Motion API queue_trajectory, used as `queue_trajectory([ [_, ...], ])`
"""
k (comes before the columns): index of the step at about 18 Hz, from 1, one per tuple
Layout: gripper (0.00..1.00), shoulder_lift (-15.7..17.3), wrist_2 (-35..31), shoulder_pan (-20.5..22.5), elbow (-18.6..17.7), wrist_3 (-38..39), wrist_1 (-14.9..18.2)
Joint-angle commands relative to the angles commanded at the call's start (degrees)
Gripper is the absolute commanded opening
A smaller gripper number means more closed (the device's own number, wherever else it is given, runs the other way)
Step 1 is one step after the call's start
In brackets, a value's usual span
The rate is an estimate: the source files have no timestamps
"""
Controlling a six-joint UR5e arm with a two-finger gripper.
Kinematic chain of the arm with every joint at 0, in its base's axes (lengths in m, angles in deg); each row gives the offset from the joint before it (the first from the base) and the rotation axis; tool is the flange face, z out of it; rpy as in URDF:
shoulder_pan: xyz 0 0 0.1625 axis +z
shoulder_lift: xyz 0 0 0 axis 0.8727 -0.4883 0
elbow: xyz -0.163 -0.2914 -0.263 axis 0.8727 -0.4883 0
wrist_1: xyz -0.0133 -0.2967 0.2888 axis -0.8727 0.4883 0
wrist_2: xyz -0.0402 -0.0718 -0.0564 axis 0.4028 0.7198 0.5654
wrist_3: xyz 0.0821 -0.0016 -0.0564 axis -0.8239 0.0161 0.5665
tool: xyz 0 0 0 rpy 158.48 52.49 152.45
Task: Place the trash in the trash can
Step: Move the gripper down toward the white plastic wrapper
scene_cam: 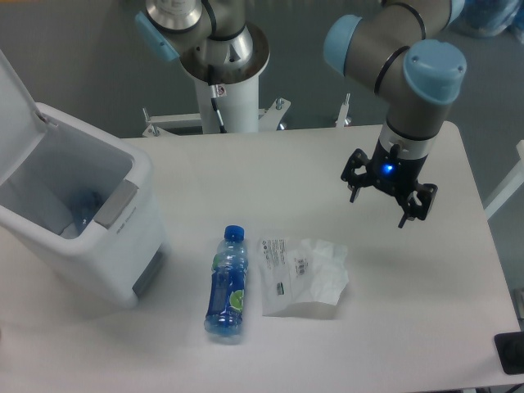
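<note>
Trash lies on the white tabletop (393,327) in two pieces, both just right of the trash can (78,229). Nearest the can is the small blue-tinted bottle (228,285), flat on its side, its blue cap pointing away from the camera and its green label facing up. Just beyond the bottle, farther from the can, the thin whitish wrapper (301,277) lies crumpled and flat, with small print on its near-left part; the two look barely apart. The trash can stands at the tabletop's left edge with its hinged lid (15,115) raised and its inside open to view, a grey panel on the rim and front. The gripper (387,192) hangs above the tabletop well to the right of the can, past the wrapper, its jaws spread wide and holding nothing.
</note>
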Motion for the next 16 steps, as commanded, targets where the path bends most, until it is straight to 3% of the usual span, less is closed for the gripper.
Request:
queue_trajectory([
  [7, 1.00, -0.1, 0.2, -0.2, -0.7, 1.7, -0.4],
  [9, 1.00, -0.4, 0.4, -1.2, -1.8, 3.9, -3.1],
  [12, 1.00, -1.3, 2.9, -1.8, -5.6, 4.3, -12.1],
  [16, 1.00, -3.7, 4.0, -2.2, -6.2, 4.5, -13.5],
])
